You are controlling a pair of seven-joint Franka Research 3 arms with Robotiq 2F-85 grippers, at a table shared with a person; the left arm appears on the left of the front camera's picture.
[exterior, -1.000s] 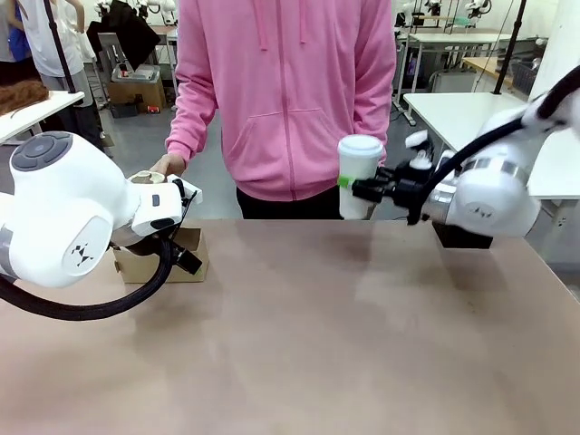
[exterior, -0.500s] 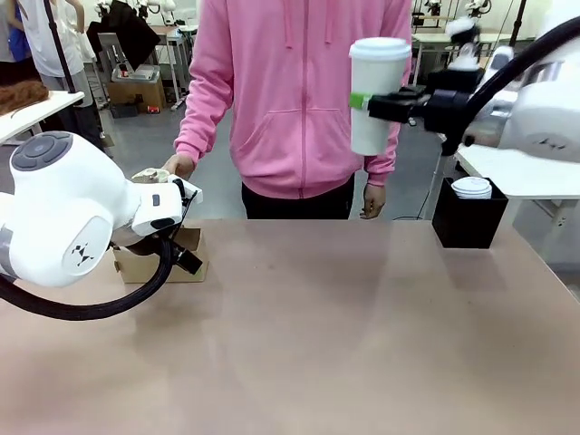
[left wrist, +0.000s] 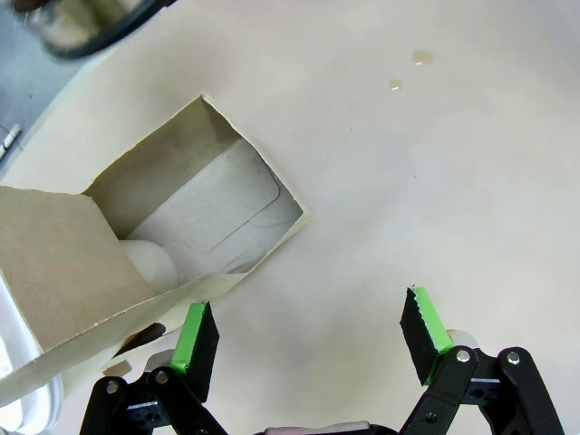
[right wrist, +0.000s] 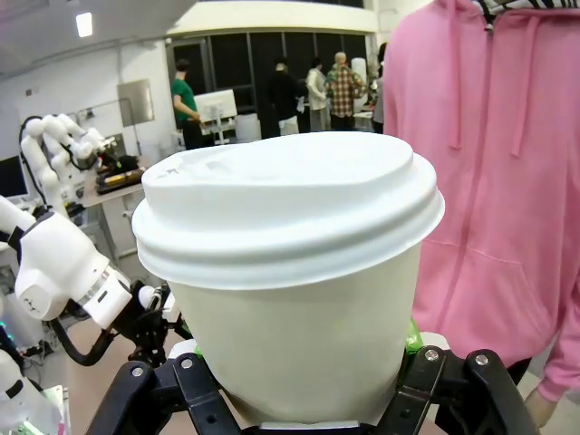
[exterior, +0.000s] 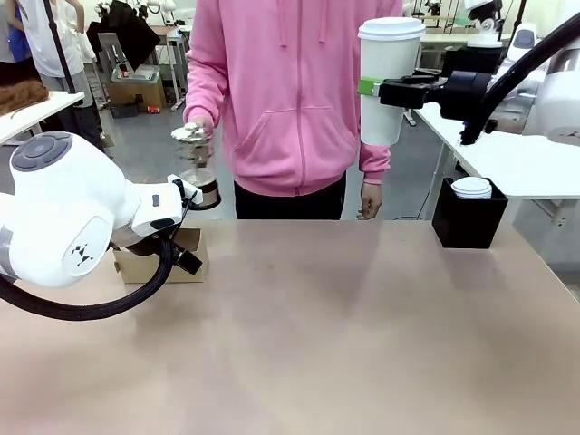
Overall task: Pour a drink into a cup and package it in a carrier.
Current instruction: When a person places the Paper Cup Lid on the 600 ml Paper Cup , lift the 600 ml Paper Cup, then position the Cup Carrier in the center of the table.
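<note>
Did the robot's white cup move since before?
Yes. The white cup in the right gripper went up: its bottom was level with the far edge of the table, now it hangs high above it, slightly further right.

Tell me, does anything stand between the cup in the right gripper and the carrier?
Yes. The left gripper hangs open right beside the carrier, and a person's hand holds the jug close by; both crowd the path of the cup in the right gripper.

pink hoodie (exterior: 290, 100), black box (exterior: 467, 225), white lids (exterior: 471, 188)
</note>
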